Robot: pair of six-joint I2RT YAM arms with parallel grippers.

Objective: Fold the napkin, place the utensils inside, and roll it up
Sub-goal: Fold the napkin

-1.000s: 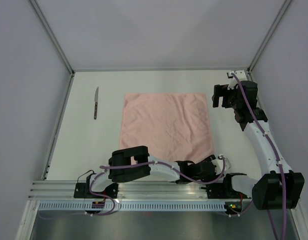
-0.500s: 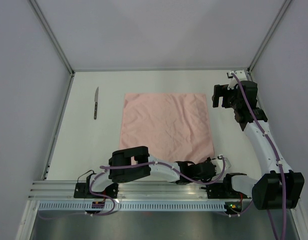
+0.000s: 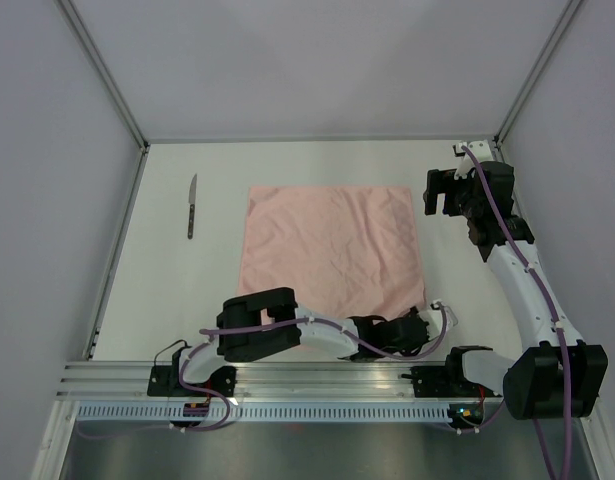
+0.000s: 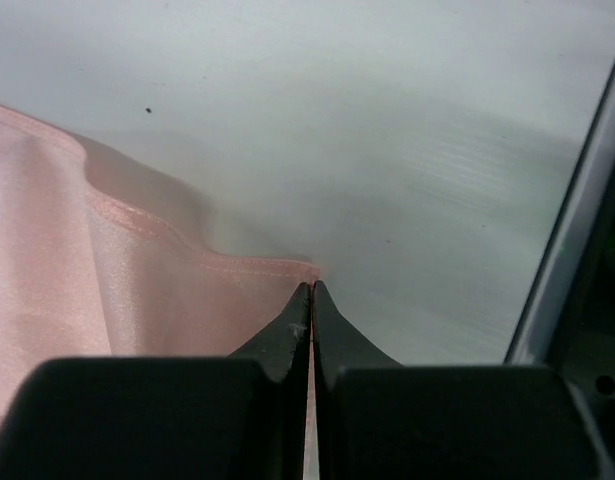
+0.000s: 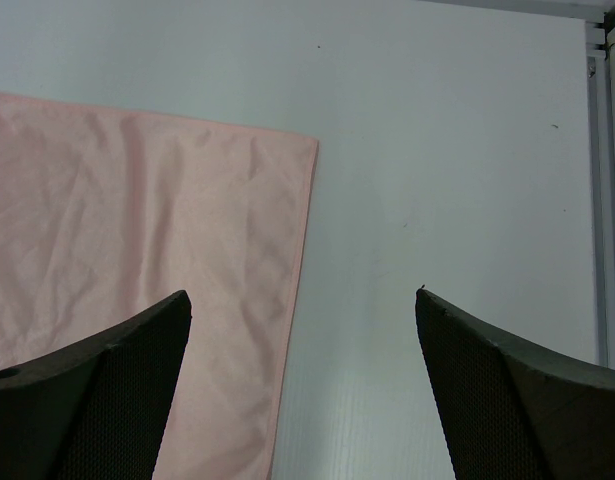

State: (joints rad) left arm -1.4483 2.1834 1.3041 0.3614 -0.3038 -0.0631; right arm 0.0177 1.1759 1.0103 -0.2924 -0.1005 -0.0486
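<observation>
1. The room is a bare box of pale grey walls (image 3: 317, 70) around a white table (image 3: 167, 300), with metal posts at the two far corners and a slotted aluminium rail (image 3: 287, 385) along the near edge.
2. The napkin (image 3: 332, 250) lies spread flat near the middle of the table. It is a salmon-pink sheet, lightly creased, with its far edge straight and square to the back wall.
3. The right arm reaches up the right side. The right fingers (image 3: 439, 190) hang above bare table just beside the napkin's far right corner, spread wide and holding nothing.
4. The left arm lies low across the near edge. The left fingers (image 4: 310, 300) are pressed tight together on the tip of the napkin's near right corner, where the hem buckles up in a soft ripple.
5. The knife (image 3: 191, 206) lies alone at the far left, well apart from the cloth, with its blade pointing at the back wall.
6. There is open table to the left of the napkin, beyond it, and in a strip down the right.
7. The left arm hides part of the napkin's near edge from above. How much cloth sits between those fingers I cannot make out.
</observation>
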